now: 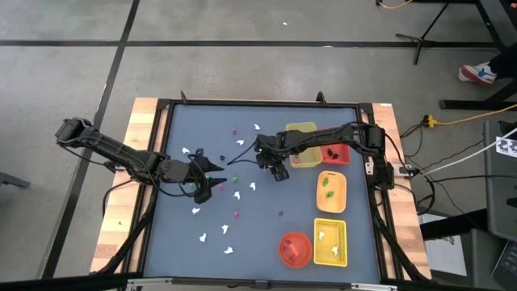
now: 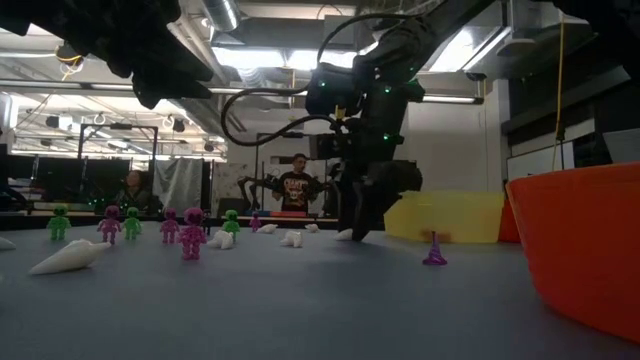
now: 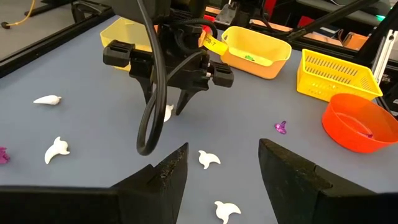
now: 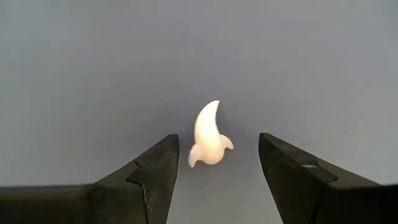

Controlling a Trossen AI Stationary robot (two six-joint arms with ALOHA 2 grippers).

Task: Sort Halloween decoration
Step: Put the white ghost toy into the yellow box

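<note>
right gripper (image 4: 214,163) part open, empty | white ghost (image 4: 209,137) between fingers, long axis seemingly along them (left gripper (image 1: 212,173) farther, open)

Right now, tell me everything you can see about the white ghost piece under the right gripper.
The white ghost is a small, smooth, plastic-looking figure: a plump rounded base with two stubby side nubs, tapering to a curved pointed tip. It lies flat on the blue-grey table, apparently whole. The right gripper is directly above it with open fingers on either side, neither touching it. From the left wrist view it shows only partly, behind that gripper's fingers. Nothing else touches it.
</note>
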